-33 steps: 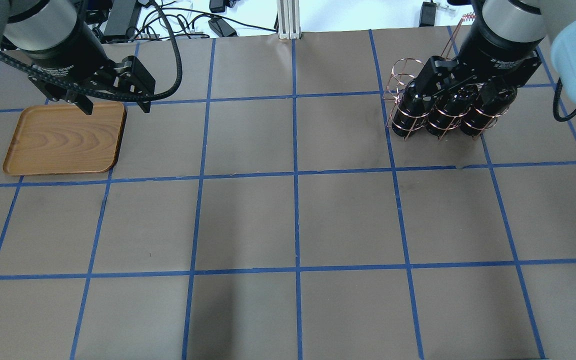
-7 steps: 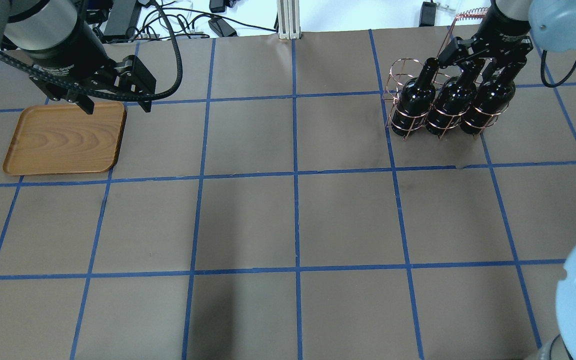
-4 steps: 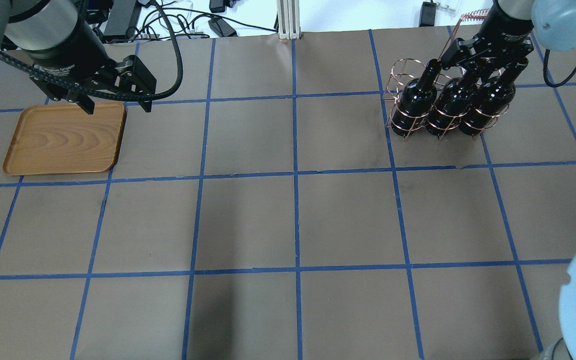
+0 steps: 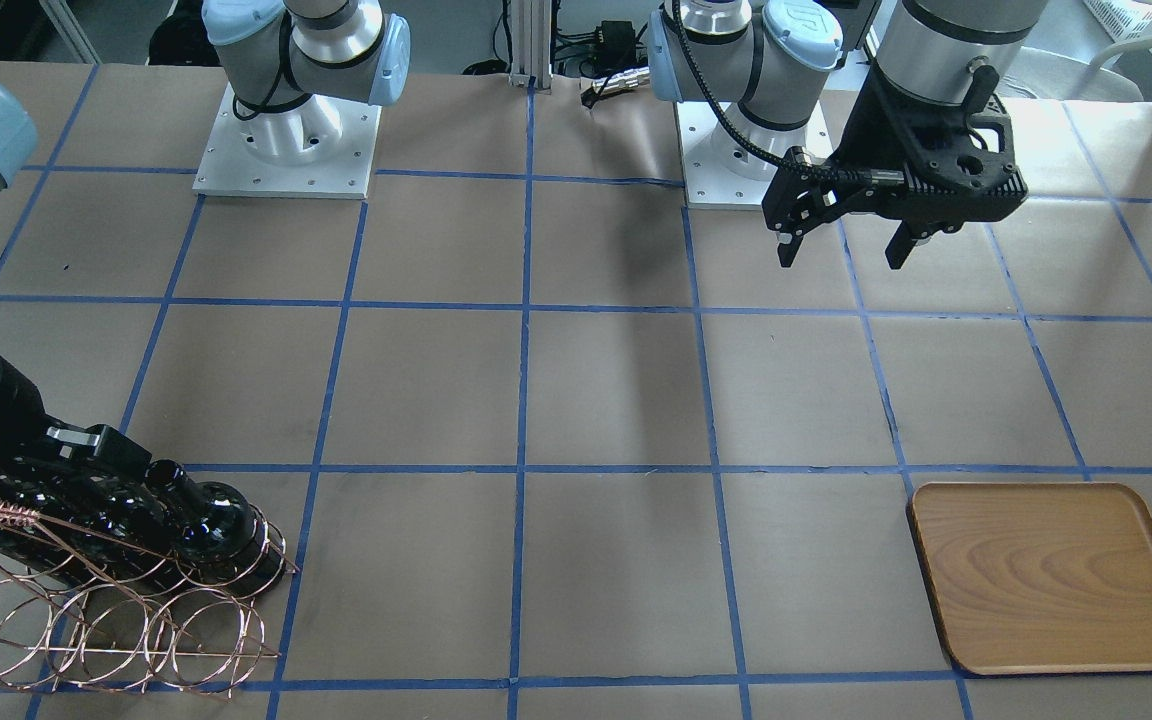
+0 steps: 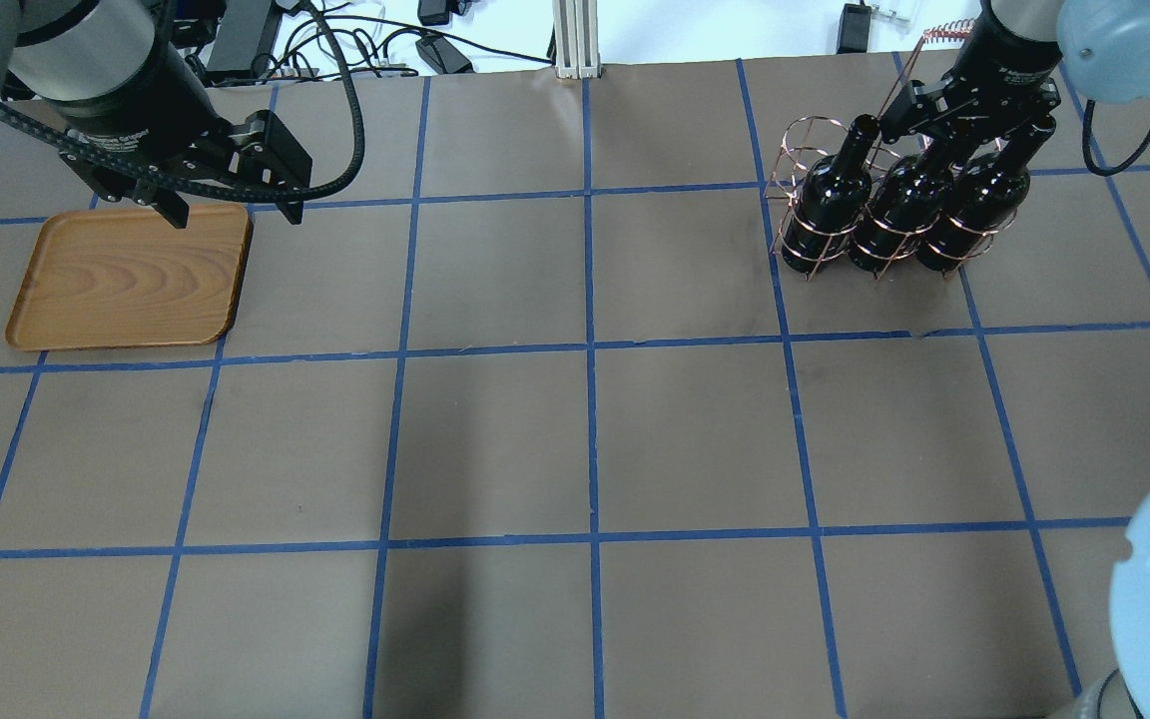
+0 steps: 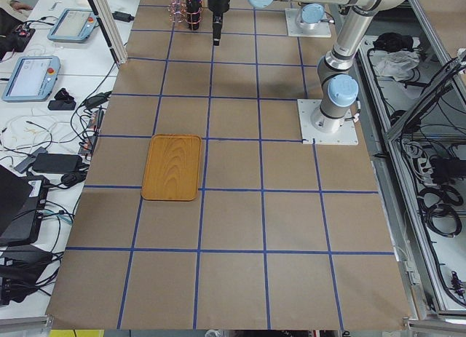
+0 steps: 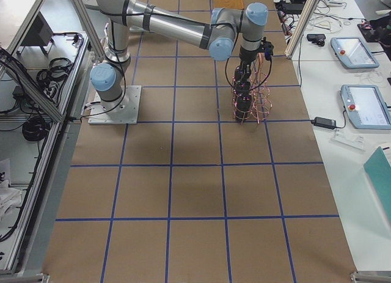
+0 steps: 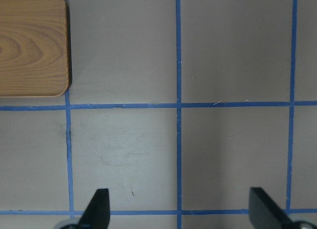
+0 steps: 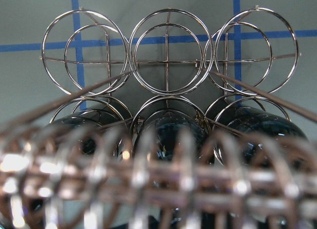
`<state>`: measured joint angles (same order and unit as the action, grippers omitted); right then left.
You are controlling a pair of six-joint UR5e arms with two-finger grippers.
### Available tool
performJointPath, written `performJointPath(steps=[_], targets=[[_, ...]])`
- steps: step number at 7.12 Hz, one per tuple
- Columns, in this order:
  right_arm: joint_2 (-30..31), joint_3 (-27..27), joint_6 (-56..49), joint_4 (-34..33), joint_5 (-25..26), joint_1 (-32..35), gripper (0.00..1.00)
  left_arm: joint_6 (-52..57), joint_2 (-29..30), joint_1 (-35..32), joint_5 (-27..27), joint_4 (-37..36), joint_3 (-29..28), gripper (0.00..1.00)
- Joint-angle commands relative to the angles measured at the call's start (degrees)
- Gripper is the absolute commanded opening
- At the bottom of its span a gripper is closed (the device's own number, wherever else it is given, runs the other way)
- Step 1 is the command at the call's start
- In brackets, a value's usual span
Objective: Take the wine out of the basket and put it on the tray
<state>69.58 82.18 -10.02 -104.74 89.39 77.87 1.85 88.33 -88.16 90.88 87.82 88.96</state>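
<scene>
Three black wine bottles stand side by side in the lower rings of the copper wire basket at the far right of the table. My right gripper is at the bottles' neck ends under the coiled handle. Its jaws look closed on either side of the middle bottle's neck. The right wrist view shows the basket's empty upper rings, the bottles below them and the blurred handle coil; no fingertips show there. The wooden tray lies empty at the far left. My left gripper hangs open and empty above bare table to its right.
The table is brown paper with a blue tape grid. Cables and power bricks lie past the far edge. The arm bases stand on white plates on the robot's side. The basket sits near a table edge in the front-facing view.
Since 4.6 s ago my right gripper has moved across and down to the bottle necks. In the last second it barely moves. The left arm and tray are still.
</scene>
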Motion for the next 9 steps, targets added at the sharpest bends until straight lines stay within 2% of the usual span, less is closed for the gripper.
performJointPath(steps=[1, 7, 9], targets=[[0.12, 0.0, -0.09, 0.07, 0.09, 0.0, 0.28, 0.0, 0.0, 0.09, 0.0, 0.07, 0.07, 1.0], [1.61, -0.09, -0.09, 0.77, 0.09, 0.0, 0.15, 0.0, 0.0, 0.09, 0.09, -0.02, 0.07, 1.0], [3.19, -0.09, -0.09, 1.99, 0.09, 0.0, 0.15, 0.0, 0.0, 0.18, 0.0, -0.02, 0.07, 1.0]])
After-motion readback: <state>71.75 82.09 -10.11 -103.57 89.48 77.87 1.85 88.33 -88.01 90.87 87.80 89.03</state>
